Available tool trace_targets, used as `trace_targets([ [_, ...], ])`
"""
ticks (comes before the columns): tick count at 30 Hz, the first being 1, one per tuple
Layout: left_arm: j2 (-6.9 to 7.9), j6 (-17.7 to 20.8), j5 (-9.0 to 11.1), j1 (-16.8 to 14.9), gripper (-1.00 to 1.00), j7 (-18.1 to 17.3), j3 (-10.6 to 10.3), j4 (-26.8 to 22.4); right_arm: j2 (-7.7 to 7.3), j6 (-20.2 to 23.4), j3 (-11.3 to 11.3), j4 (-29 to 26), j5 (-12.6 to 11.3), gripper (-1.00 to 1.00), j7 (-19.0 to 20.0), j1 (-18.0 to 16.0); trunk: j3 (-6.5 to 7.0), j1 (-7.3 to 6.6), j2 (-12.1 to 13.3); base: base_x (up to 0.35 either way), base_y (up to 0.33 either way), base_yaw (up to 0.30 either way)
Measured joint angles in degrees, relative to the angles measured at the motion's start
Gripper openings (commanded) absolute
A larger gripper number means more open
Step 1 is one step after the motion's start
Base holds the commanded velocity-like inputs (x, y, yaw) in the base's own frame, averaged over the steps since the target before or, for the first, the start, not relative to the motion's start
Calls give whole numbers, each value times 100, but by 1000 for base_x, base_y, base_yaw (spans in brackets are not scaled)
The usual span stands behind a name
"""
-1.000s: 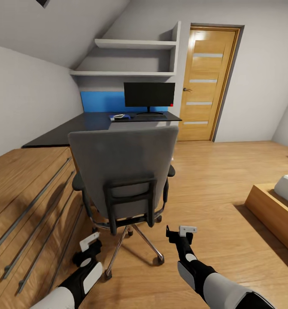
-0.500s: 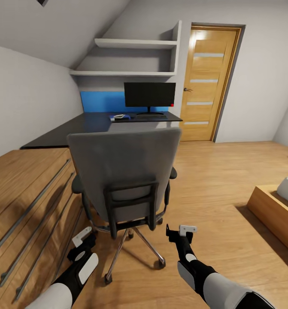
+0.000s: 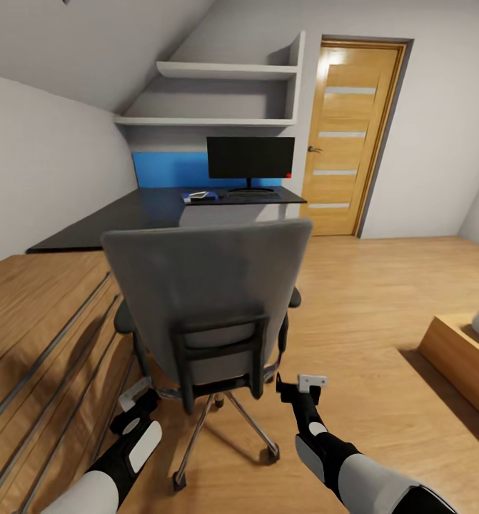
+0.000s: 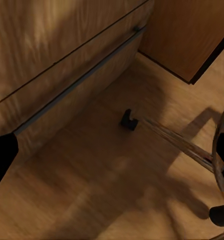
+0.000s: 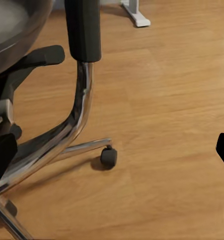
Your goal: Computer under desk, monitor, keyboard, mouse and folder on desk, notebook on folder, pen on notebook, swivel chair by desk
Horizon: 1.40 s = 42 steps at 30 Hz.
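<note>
- Grey upholstery of the swivel chair (image 3: 207,285) faces the head camera: its backrest stands between the two arms and the desk (image 3: 160,207), seat turned toward the desk.
- Right gripper (image 3: 301,385) hangs low, just beside the chair's right rear, holding nothing. In the right wrist view a dark fingertip shows at each side edge with bare floor between, so the jaws stand wide apart.
- Left gripper (image 3: 135,395) sits low at the chair's left rear, between the chrome base and the oak dresser (image 3: 39,335). It holds nothing. A dark fingertip (image 4: 0,155) shows at each side edge in the left wrist view, so the jaws stand wide apart.
- Chair base: one caster (image 5: 108,157) rests on the wood floor (image 3: 382,300) in the right wrist view, apart from the gripper; the black armrest post (image 5: 82,30) rises above it.
- On the black desktop the monitor (image 3: 250,158) stands upright at the back against the blue panel (image 3: 168,170), with the keyboard (image 3: 252,193) just in front of its stand. The blue folder (image 3: 198,195) lies just beside the keyboard with something pale on top, too small to tell apart.
- Room to move: open floor lies right of the chair, toward the oak door (image 3: 350,135) and a low wooden bed frame (image 3: 460,357). On the left the dresser front crowds close to the chair.
</note>
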Motion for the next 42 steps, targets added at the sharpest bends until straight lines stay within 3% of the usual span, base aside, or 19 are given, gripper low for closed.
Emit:
trace_targets([
  [14,-13,-25,-49,-2,100,-44,-29,7,2,-2,9,6,26,100,-2,0,48,3,0,82,-17,-167],
  [16,-12,-37,-120,-4,100,-30,-20,-1,3,-3,10,9,28,100,-2,-1,59,2,0,1,-239,-167],
  [20,-14,-36,-17,1,100,-52,-35,10,3,-3,16,15,34,100,3,-1,67,3,1,0,-285,-58],
  [42,-26,-40,-48,1,100,-54,-35,-1,3,-3,18,22,36,100,7,-1,70,1,0,118,-254,-3],
])
